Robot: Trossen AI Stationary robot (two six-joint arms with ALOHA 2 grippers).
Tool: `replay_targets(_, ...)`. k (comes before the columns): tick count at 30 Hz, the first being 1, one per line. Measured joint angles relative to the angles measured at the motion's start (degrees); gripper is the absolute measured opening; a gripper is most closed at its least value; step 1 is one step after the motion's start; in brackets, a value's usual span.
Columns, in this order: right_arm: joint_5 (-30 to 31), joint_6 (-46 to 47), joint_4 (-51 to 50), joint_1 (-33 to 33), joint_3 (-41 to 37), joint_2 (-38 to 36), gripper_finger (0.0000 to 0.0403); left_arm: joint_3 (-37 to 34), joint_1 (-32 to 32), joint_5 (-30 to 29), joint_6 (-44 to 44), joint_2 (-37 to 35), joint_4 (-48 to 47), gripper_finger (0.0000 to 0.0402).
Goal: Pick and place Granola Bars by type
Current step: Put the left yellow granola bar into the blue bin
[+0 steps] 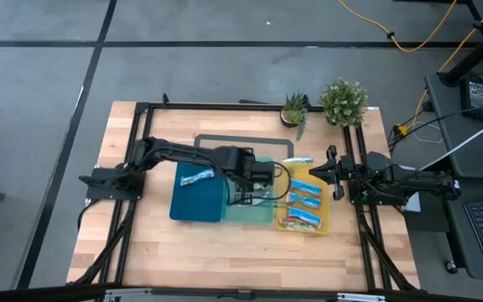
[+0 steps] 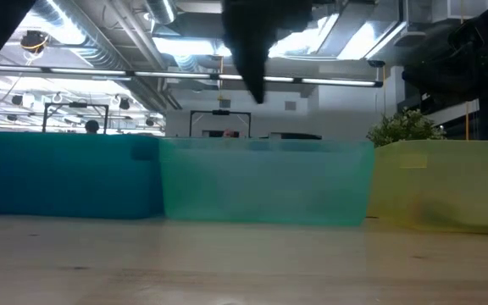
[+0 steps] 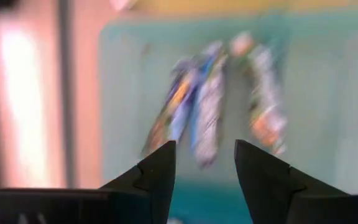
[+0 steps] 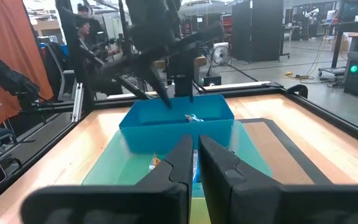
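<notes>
Left wrist view shows bars [image 3: 210, 102] in teal tray [image 3: 328, 93].

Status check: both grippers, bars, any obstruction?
Left gripper open over teal tray, empty; bars lie below it. Right gripper shut, parked beside yellow tray. No obstruction seen.

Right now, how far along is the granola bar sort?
Done: one bar lies in the dark-blue tray, and the left wrist view shows bars in the teal tray. In hand: nothing; the left gripper hovers open over the teal tray, empty. Left: several blue bars sit in the yellow tray. The right gripper waits shut at the table's right side.
</notes>
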Motion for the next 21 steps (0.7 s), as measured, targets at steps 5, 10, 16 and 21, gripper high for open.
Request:
replay_targets(5, 0.0, 0.0, 0.0, 0.0, 0.0, 0.0, 0.0029, -2.9, 1.4, 7.1, 8.5, 1.2, 11.0, 0.0152)
replay_targets(10, 0.0, 0.0, 0.0, 0.0, 0.0, 0.0, 0.0029, -5.9, 2.8, 12.0, 8.8, 1.3, 16.6, 0.0173)
replay_targets(16, 0.0, 0.0, 0.0, 0.0, 0.0, 0.0, 0.0029, -9.5, 1.5, 13.1, 6.5, 1.3, 23.3, 0.0225)
replay_targets(21, 0.0, 0.0, 0.0, 0.0, 0.0, 0.0, 0.0029, -12.2, -0.7, 10.5, 3.4, 2.8, 24.8, 0.0243)
